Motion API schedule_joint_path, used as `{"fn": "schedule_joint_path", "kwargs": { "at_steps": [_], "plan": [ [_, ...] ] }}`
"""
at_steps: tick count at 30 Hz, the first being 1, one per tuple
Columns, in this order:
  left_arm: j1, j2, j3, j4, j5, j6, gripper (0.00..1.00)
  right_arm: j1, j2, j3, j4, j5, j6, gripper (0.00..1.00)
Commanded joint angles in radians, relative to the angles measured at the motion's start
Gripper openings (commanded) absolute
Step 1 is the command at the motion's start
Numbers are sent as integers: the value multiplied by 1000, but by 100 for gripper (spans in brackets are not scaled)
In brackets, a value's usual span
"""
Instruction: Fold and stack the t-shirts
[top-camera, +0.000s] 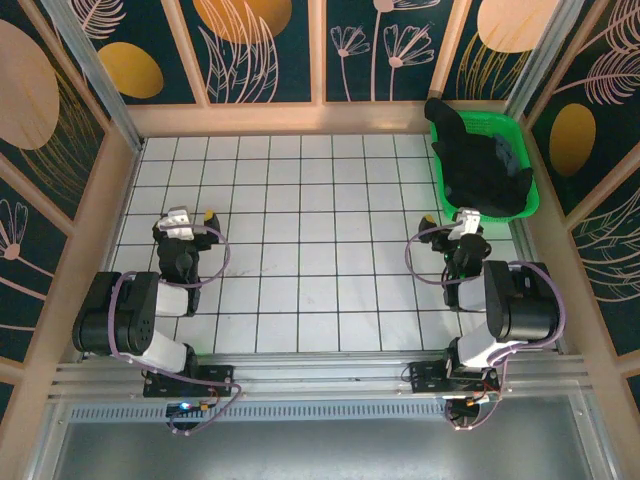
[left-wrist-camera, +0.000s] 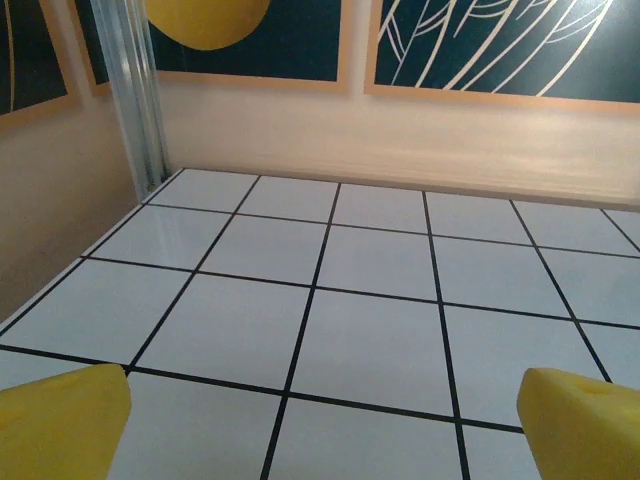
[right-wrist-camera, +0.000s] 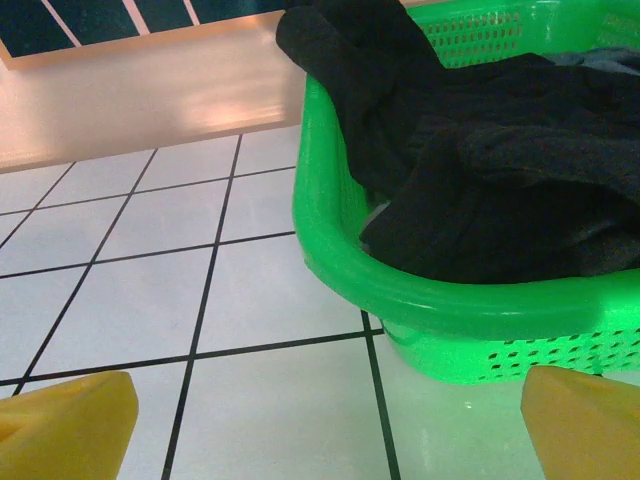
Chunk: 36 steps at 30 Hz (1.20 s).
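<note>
**Item 1, my right gripper** (right-wrist-camera: 320, 430): jaws spread wide, one yellow pad (right-wrist-camera: 65, 425) at each side, nothing between them. Bare white tile lies beneath.

**Item 2, my left gripper** (left-wrist-camera: 320, 430): jaws likewise parted and empty, low over the tiled table (left-wrist-camera: 380, 260). Ahead of them are tiles and the back wall.

**Item 3, green basket** (right-wrist-camera: 345, 255): just ahead of my right jaws and off to their right, its near rim close. It is well apart from my left jaws.

**Item 4, t-shirts** (right-wrist-camera: 480, 190): heaped inside the basket, dark and crumpled, one fold draped over its far-left rim.
- **Handling, as I judge it:** light, limp and not fragile. The layers are likely to cling and lift together.
- **Hold, as I judge it:** pinch a raised fold atop the heap, or the overhanging edge. Take a single layer rather than digging deep.
</note>
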Motion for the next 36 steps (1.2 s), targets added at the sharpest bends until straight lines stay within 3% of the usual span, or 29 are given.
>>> {"fn": "schedule_joint_path", "kwargs": {
  "at_steps": [1,28,30,34,36],
  "plan": [
    [4,-3,3,-2,0,-1,99,-6,-7,22,13,-21,-14,99],
    [5,-10,-2,6,5,2,99,-2,-13,16,14,-12,-16,99],
    [4,-54,0,-28,6,7,99,22,-72,25,-36,46,-23,99],
    [-25,-276,69,-270,-110,3,99,127,-298,142,-316,291,-58,99],
    [-66,-383,130,-299,-162,50,99,140,-381,319,-580,376,99,99]
  ]
}}
